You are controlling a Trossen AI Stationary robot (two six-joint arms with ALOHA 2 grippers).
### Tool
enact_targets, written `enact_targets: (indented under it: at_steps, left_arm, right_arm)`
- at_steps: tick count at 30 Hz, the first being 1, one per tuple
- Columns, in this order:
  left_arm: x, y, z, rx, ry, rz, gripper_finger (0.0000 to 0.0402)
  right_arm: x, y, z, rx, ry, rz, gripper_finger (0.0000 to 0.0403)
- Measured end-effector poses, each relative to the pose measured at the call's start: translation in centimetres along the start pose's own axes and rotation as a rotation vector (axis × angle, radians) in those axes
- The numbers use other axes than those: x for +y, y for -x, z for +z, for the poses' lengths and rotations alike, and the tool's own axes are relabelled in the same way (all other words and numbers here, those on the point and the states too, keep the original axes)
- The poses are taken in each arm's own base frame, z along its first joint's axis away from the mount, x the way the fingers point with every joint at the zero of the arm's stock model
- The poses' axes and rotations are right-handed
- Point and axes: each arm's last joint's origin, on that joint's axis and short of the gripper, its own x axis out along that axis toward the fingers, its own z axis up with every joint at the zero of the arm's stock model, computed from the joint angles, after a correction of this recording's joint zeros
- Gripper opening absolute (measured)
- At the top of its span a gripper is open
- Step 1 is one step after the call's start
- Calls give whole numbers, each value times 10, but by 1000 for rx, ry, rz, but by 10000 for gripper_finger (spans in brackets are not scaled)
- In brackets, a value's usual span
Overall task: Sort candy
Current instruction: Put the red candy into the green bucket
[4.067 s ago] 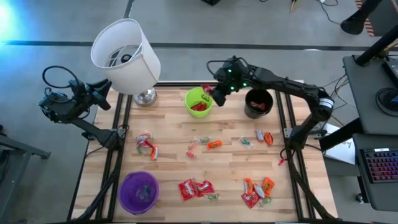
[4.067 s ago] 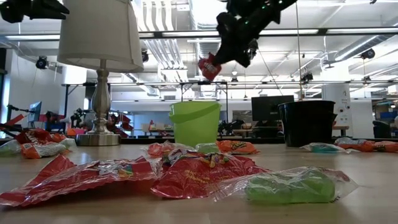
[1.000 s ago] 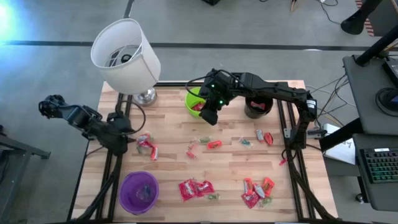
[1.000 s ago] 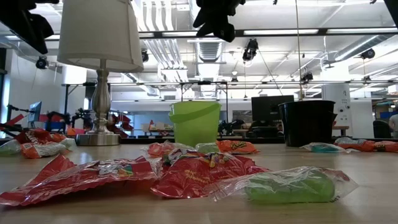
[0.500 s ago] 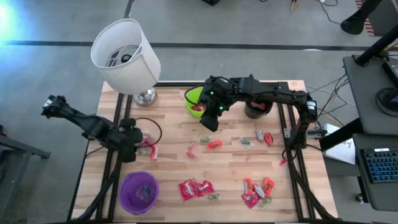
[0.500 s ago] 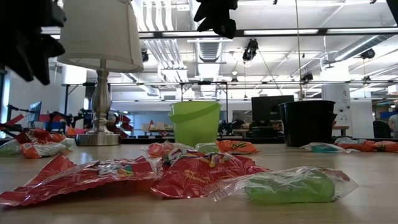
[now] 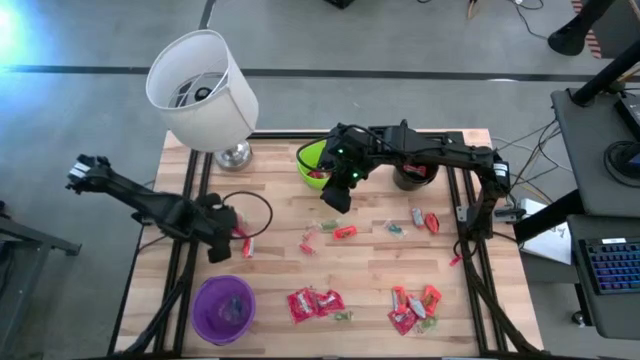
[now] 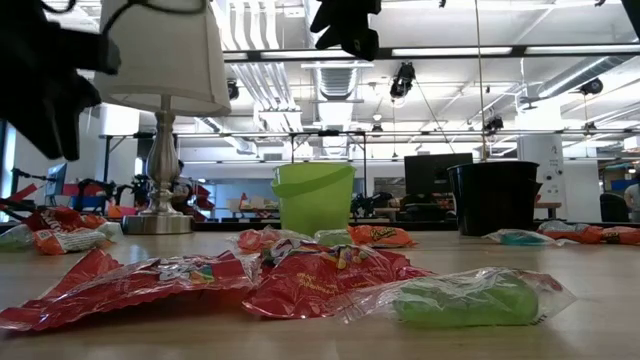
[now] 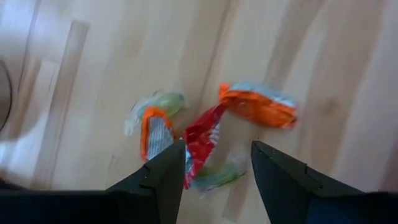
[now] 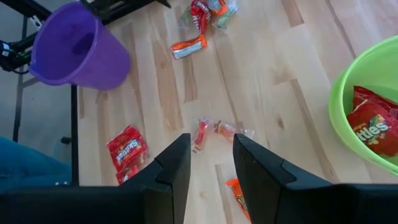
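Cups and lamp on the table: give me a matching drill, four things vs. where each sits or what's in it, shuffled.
Things:
1. green cup
2. black cup
3. purple cup
4. lamp

Places:
A. near-left corner of the table
B. far-left corner
C. far edge, centre, red packets inside
D. far edge, right of the green one

Pairs: 1-C, 2-D, 3-A, 4-B

This is a robotics lab or open workshop hall. The low view looks past the wooden counter into a large room with exposed ceiling ducts, strip lights and monitors on distant benches. From above, the counter stands on a grey concrete floor, with a keyboard at 3 o'clock and loose cables beside it.
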Motion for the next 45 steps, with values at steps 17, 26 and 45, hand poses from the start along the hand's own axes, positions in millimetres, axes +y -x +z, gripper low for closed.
enact_targets:
  at_steps: [17,26,45]
  left_arm:
    - [-17,-24,25,-58,-71,-14,166]
    - [-18,-47,27,87,-64,75,166]
    - [-14,-76,31,315,-53,137,166]
  right_arm:
    - [-2,1,-7,73,124,-10,123]
    - [-5,5,-23,234,203,-18,147]
    - [-3,16,-33,317,288,-6,151]
